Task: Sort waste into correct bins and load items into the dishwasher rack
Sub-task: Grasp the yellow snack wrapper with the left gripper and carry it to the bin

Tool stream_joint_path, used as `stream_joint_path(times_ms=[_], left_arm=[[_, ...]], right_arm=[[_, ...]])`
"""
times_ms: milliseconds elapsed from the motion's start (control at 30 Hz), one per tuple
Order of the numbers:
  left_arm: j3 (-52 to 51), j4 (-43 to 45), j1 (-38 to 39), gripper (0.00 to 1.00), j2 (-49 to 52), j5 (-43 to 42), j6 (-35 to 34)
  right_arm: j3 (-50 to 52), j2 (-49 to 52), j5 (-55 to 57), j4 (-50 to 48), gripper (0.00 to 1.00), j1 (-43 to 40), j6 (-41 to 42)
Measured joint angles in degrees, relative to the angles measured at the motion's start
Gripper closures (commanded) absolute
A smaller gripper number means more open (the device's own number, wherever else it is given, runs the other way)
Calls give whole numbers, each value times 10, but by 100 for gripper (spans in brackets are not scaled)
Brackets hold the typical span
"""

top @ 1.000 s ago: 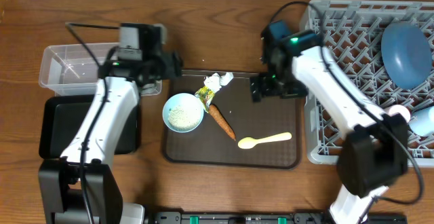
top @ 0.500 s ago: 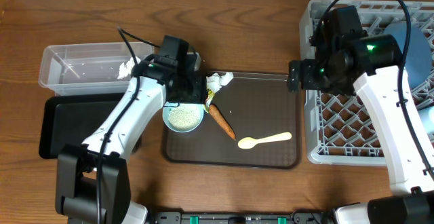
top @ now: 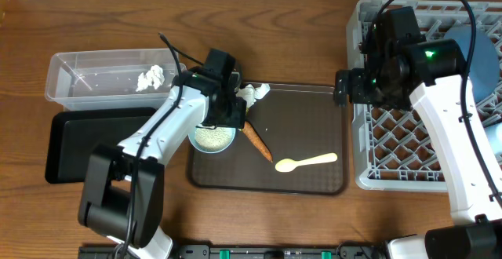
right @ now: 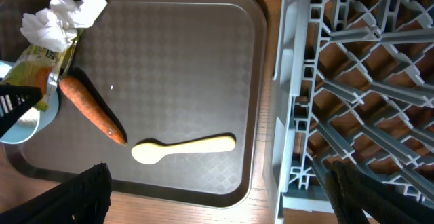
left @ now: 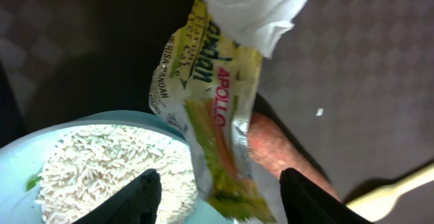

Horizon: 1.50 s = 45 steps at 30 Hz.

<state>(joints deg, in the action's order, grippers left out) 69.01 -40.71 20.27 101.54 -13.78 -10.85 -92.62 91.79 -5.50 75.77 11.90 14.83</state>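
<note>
Left gripper (left: 226, 195): my fingers are spread, one to each side of the yellow-green wrapper (left: 210, 108); from the wrist view I cannot tell whether either pad touches it.
Wrapper: lies across the rim of the pale bowl (top: 212, 138), its upper end under a white tissue wad (left: 254, 3).
Bowl: on the brown tray (top: 314, 118), filled with rice (left: 115, 170).
Carrot (top: 257, 140): on the tray just beside the bowl, one end tucked under the wrapper.
Spoon (top: 306, 162): flat on the tray, apart from the carrot.
Clear tub (top: 55, 78): holds another tissue wad (top: 149, 78); the black tray (top: 63, 145) sits just in front of it.
Right gripper (right: 224, 191): my fingers are wide apart and empty, over the tray's edge beside the grey rack (right: 352, 81).
</note>
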Motion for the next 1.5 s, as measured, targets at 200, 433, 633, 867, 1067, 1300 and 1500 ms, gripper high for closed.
stream_joint_path(times_ms=[200,433,633,867,1067,1300,1500], left_arm=[[0,6,0,47,0,5,-1],[0,7,0,63,0,7,-7],[0,15,0,80,-1,7,-11],[0,21,0,94,-1,6,-13],[0,18,0,94,-4,6,-14],[0,8,-2,93,-67,8,-14],[0,11,-30,92,-154,66,-14]], right_arm=[[0,0,0,0,1,0,0],[0,0,0,1,1,0,0],[0,0,0,1,1,0,0],[0,0,0,1,1,0,0],[0,0,0,1,1,0,0],[0,0,2,3,1,0,0],[0,0,5,6,1,0,0]])
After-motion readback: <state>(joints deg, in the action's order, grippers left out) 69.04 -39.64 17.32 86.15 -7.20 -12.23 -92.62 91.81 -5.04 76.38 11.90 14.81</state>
